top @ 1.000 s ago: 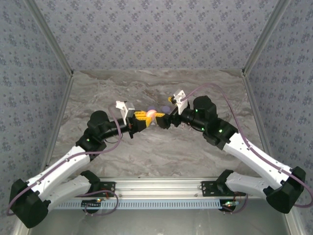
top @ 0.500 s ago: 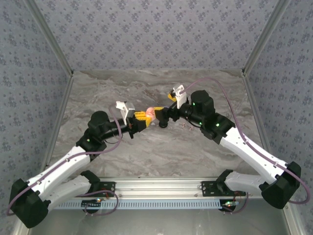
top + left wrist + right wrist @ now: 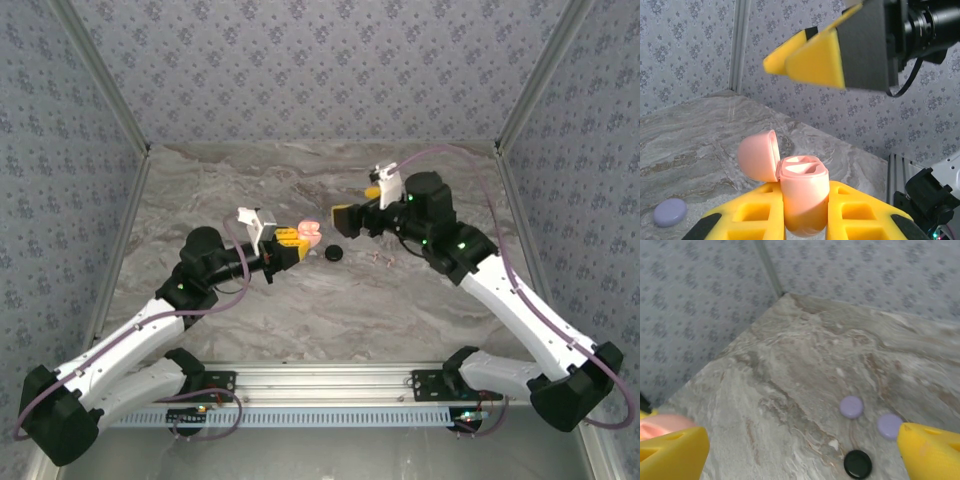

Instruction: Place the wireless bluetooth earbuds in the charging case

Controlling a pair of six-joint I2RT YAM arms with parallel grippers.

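Left gripper (image 3: 805, 202) clamps open pink case (image 3: 802, 185), base in view; right gripper (image 3: 800, 60) wide, empty; earbuds (image 3: 381, 258) mere specks.

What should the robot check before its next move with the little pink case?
1. Pale pink egg-shaped plastic charging case clamped firmly in the left end effector: ok.
2. Hinged lid swung open: ok.
3. Both slots in the top of the case free: ok, they look empty.
4. Right end effector open and carrying nothing: ok.
5. Pale pink earbuds located: cannot tell. Tiny pale specks lie on the grey marbled table beside the round black case, but they are too small to be sure.
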